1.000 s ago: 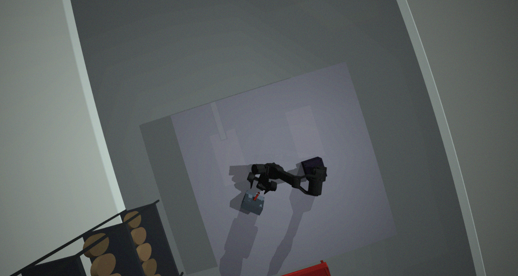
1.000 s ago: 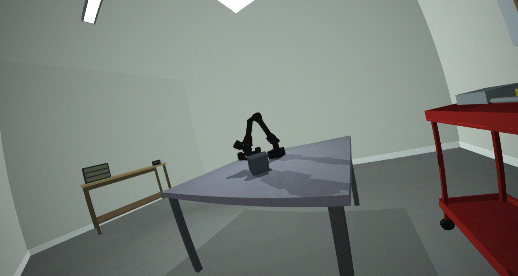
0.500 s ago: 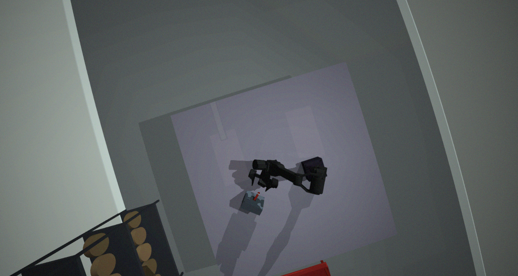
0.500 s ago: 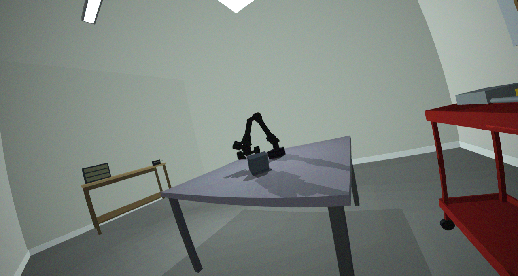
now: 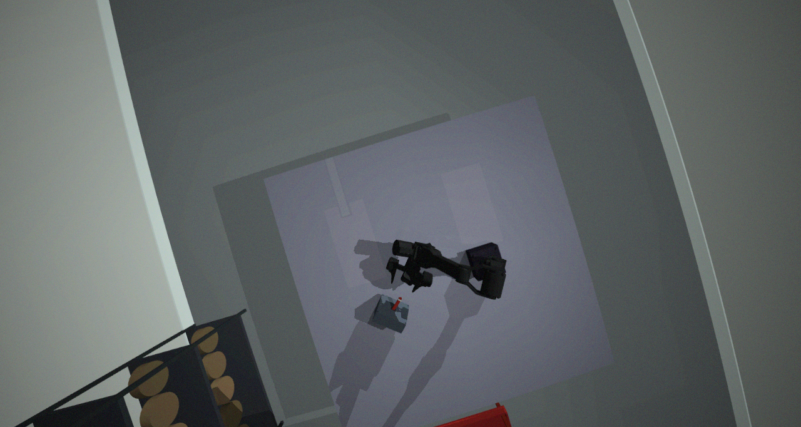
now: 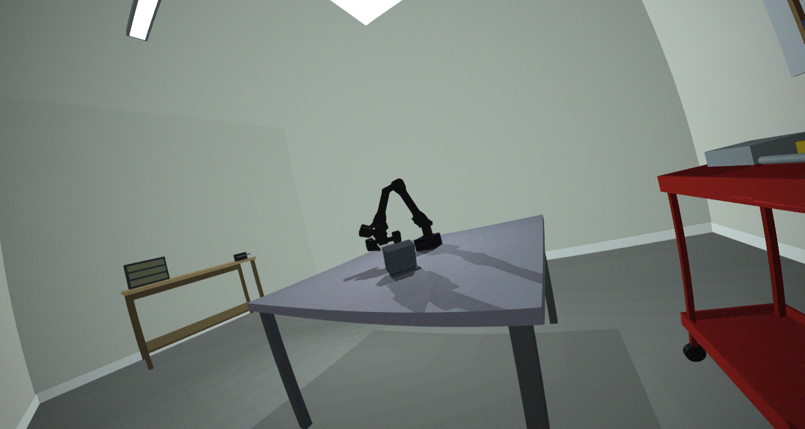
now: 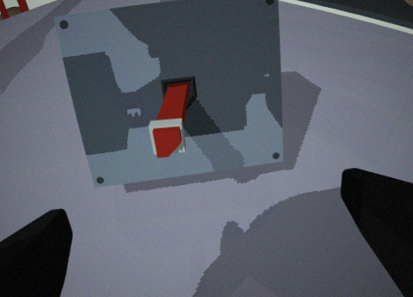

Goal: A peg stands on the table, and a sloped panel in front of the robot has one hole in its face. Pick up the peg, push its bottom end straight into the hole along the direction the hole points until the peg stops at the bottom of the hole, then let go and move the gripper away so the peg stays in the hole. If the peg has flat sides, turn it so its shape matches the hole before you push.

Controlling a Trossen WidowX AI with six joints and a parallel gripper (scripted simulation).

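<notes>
The red peg (image 5: 396, 303) (image 7: 174, 103) stands in the dark-rimmed hole (image 7: 192, 90) of the grey-blue sloped panel (image 5: 387, 320) (image 7: 215, 39). Its outer end, with a pale band and a cut corner, sticks out of the face. How deep its bottom end sits is hidden. In the exterior view only the back of the panel block (image 6: 400, 258) shows, and the peg is hidden. My gripper (image 5: 403, 287) (image 7: 208, 202) is open and empty. Its fingers stand wide apart, back from the panel face, and do not touch the peg.
The panel stands on the purple-grey table (image 5: 504, 340) (image 6: 478, 297). The arm's base (image 5: 485, 256) (image 6: 428, 241) is on the same table. A red cart (image 5: 475, 417) (image 6: 731, 181) stands beyond the table edge. A dark rack with brown round pieces (image 5: 213, 364) is at the lower left of the top view.
</notes>
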